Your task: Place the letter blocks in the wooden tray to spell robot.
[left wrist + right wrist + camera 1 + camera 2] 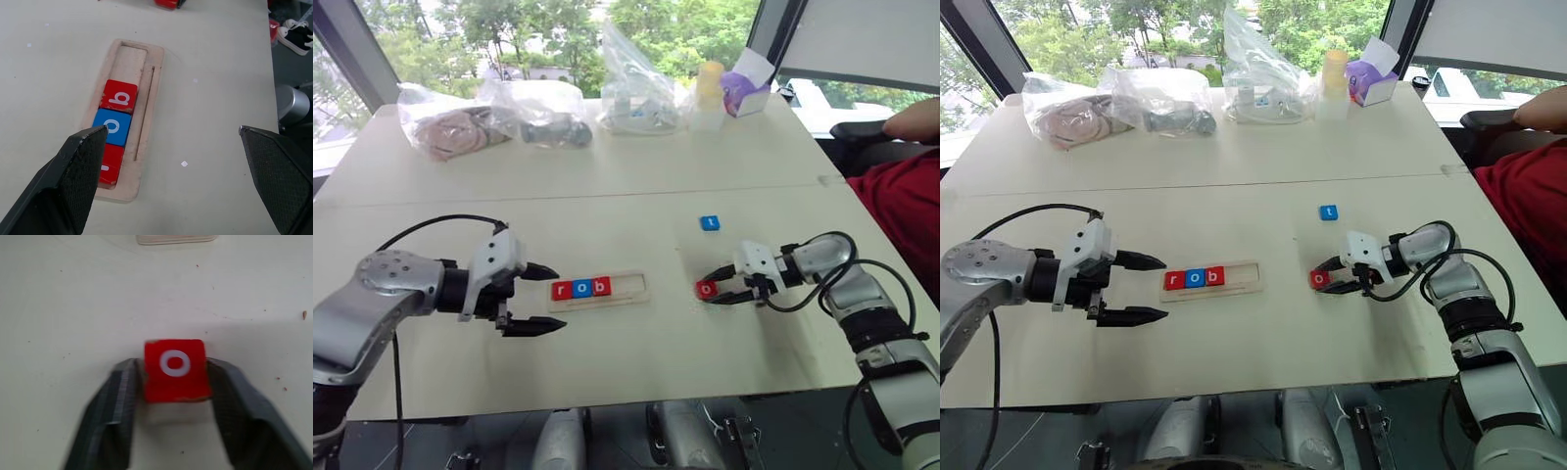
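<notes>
Slippage is your risk: your right tool (173, 382) pinches the red o block (175, 368) by its edges, left tool (530, 299) spread near the wooden tray (631, 291) at nine o'clock.

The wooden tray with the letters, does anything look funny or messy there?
Nothing odd. The wooden tray lies flat, with r, o, b lined up neatly at one end. The red o block is between the right tool's fingers, and the blue t block simply waits outside.
</notes>
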Tool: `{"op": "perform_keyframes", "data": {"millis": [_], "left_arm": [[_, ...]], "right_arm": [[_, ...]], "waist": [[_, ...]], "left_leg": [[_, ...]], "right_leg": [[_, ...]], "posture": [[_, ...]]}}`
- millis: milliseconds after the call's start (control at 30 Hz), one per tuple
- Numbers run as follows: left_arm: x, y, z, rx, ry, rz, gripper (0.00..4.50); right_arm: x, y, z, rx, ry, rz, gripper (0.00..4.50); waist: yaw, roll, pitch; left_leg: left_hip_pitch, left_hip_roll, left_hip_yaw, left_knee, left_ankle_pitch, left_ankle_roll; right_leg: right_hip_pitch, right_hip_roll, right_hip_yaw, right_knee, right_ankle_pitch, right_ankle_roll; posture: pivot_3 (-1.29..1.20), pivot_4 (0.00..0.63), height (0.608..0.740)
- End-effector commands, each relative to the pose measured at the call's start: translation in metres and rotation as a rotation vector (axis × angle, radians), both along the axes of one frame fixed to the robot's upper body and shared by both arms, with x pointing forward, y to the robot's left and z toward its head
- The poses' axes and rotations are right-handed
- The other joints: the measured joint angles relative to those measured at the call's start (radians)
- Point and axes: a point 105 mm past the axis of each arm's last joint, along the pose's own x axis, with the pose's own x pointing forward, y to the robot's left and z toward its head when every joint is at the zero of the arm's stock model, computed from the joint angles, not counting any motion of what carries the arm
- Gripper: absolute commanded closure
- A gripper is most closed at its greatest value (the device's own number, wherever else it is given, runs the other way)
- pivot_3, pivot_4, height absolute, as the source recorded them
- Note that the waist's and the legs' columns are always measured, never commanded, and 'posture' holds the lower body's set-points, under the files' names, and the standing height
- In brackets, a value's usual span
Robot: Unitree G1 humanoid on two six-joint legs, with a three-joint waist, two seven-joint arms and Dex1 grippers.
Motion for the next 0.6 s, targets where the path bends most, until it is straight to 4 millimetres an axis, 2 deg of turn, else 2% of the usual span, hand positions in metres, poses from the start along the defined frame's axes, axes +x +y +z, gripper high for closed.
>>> {"op": "perform_keyframes", "data": {"millis": [33, 133, 200, 267, 333, 433, 500, 600], "left_arm": [[0.001, 0.005, 0.009, 0.013, -0.031, 0.01, 0.0], [0.002, 0.009, 0.008, -0.024, 0.004, 0.035, 0.0], [0.002, 0.017, 0.0, 0.026, 0.008, 0.048, 0.0], [0.002, 0.023, -0.005, 0.057, 0.014, 0.06, 0.0], [0.002, 0.026, -0.004, 0.062, 0.013, 0.064, 0.0], [0.005, 0.027, -0.001, 0.058, -0.01, 0.077, 0.0], [0.007, 0.025, 0.0, 0.054, -0.019, 0.081, 0.0], [0.006, 0.021, -0.001, 0.045, -0.023, 0.081, 0.0]], "right_arm": [[0.005, -0.004, 0.002, -0.003, 0.005, -0.041, 3.35], [0.016, 0.019, 0.025, 0.124, 0.025, -0.094, 3.35], [0.02, 0.042, 0.042, 0.216, 0.042, -0.108, 3.35], [0.018, 0.07, 0.051, 0.233, 0.026, -0.074, 3.35], [0.016, 0.091, 0.053, 0.231, 0.015, -0.059, 3.35], [0.012, 0.119, 0.045, 0.2, 0.033, -0.067, 3.35], [0.007, 0.133, 0.041, 0.19, 0.038, -0.05, 3.35], [0.002, 0.143, 0.041, 0.181, 0.033, -0.006, 3.35]], "waist": [[0.001, 0.0, 0.0], [-0.002, 0.0, 0.0], [-0.007, 0.0, 0.0], [-0.011, 0.0, 0.0], [-0.007, 0.0, 0.0], [0.002, 0.0, 0.0], [0.005, 0.0, 0.0], [0.006, 0.0, 0.0]], "left_leg": [[0.001, 0.0, 0.0, 0.0, 0.0, 0.0], [0.001, 0.0, 0.001, 0.0, 0.0, 0.0], [0.003, 0.001, 0.003, 0.0, 0.0, 0.0], [0.004, 0.001, 0.004, -0.001, 0.0, 0.0], [0.004, 0.001, 0.003, -0.002, 0.0, 0.0], [0.004, 0.002, 0.003, -0.002, 0.0, 0.0], [0.002, 0.001, 0.003, -0.002, 0.0, 0.0], [-0.002, 0.001, 0.003, 0.0, 0.0, 0.0]], "right_leg": [[0.0, 0.0, 0.0, 0.001, 0.0, 0.0], [0.0, 0.0, 0.001, 0.001, 0.0, 0.0], [0.0, 0.0, 0.002, 0.003, 0.0, -0.001], [0.0, 0.001, 0.003, 0.004, 0.001, 0.0], [-0.001, 0.002, 0.002, 0.004, 0.001, 0.0], [-0.001, 0.002, 0.002, 0.004, 0.0, 0.0], [-0.002, 0.001, 0.002, 0.003, 0.0, 0.0], [-0.004, 0.0, 0.002, 0.003, 0.0, 0.0]], "posture": [[0.0, 0.15, 0.74], [0.0, 0.15, 0.74], [0.0, 0.15, 0.74], [0.0, 0.15, 0.74], [0.0, 0.15, 0.74], [0.0, 0.15, 0.74], [0.0, 0.15, 0.74], [0.0, 0.15, 0.74]]}}
